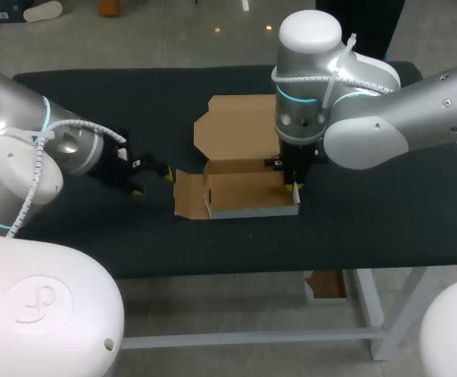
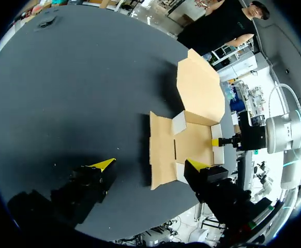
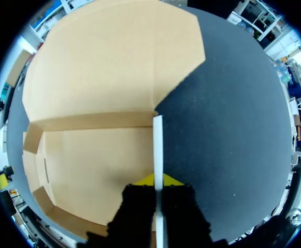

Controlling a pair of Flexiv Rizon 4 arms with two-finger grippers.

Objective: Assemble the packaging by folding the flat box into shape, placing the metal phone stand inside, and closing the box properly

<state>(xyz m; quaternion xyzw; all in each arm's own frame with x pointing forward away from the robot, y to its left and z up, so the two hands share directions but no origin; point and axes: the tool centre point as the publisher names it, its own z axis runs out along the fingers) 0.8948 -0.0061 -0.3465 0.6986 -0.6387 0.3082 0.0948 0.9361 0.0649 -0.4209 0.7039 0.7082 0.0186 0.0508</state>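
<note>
The right gripper stood straight down over the right end of the box, closed on that end's upright side wall. The right wrist view showed this grip: the wall's pale edge ran up between the two dark fingers, with a yellow tip pressed against its inner face. In the head view the contact showed too.

The left gripper hung low over the table just left of the box, fingers spread wide and holding nothing. The left wrist view showed both its yellow tips far apart, with the box ahead of them and the other arm's yellow tip at the box's far end wall.

The box sat near the middle of the table, half formed. Its tray was open upward, the lid lay flat on the cloth on the far side, and a left flap was folded out flat toward the left gripper. The right wrist view showed the tray's brown floor bare.

Dark cloth lay open on every side. There was a wide stretch far left, a band between the near wall and the table's near edge, and room to the right under the right arm.
</note>
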